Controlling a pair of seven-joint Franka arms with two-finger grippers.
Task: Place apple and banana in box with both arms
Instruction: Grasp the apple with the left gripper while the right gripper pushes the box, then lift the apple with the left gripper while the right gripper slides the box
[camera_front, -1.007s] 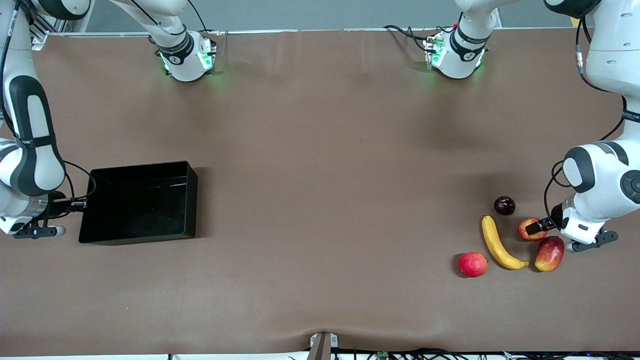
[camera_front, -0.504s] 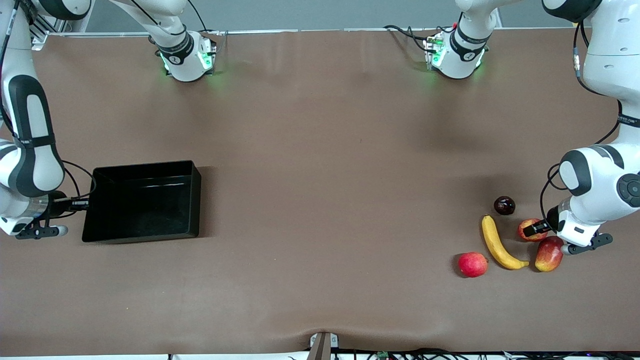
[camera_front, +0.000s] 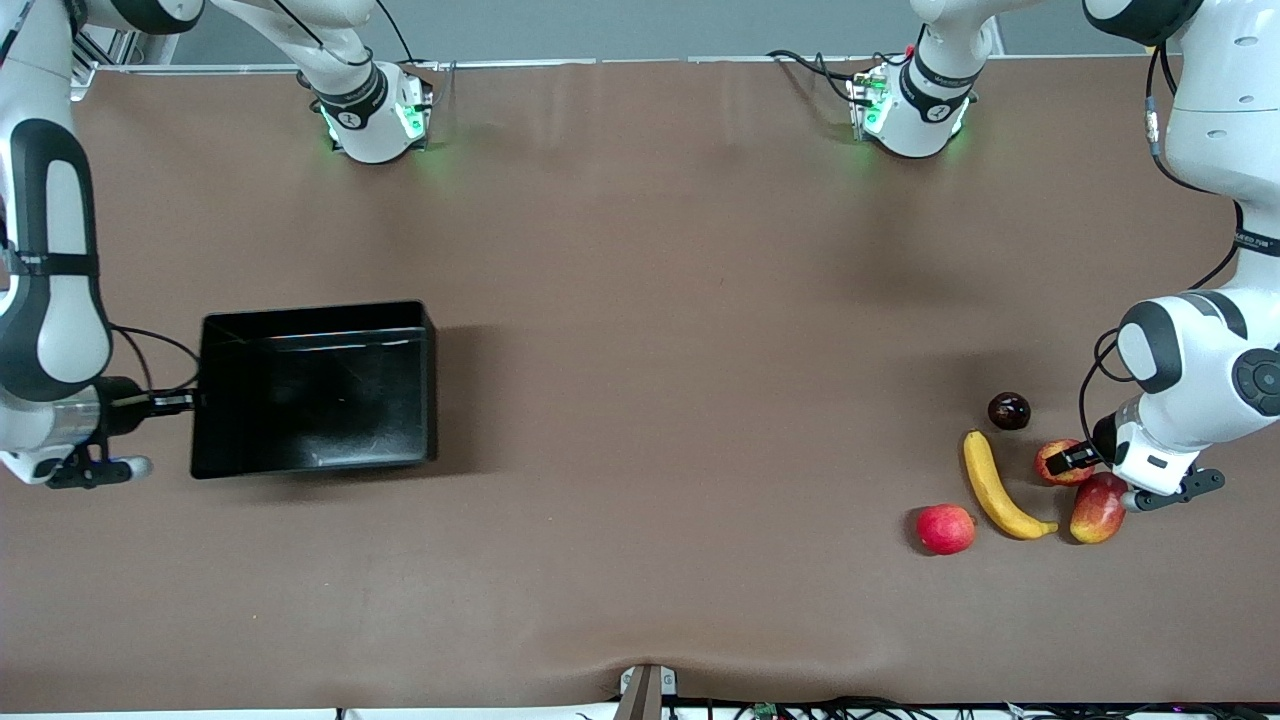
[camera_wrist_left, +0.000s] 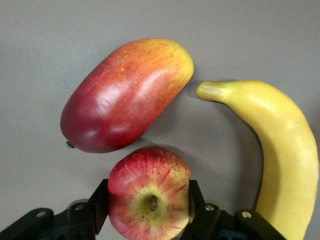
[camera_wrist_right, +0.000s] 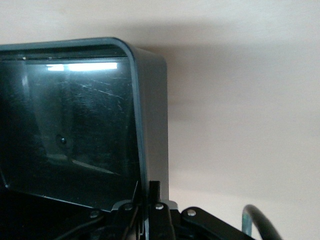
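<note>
The left gripper (camera_front: 1073, 458) pinches the apple (camera_wrist_left: 149, 193) between banana (camera_front: 1000, 487) and mango (camera_front: 1098, 507); the right gripper (camera_front: 190, 401) clamps the box (camera_front: 315, 392) wall, box raised off the table.

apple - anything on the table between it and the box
The banana and then bare tabletop lie between the apple, gripped by the left hand, and the box, which the right hand holds by its wall. The banana lies beside the apple.
</note>
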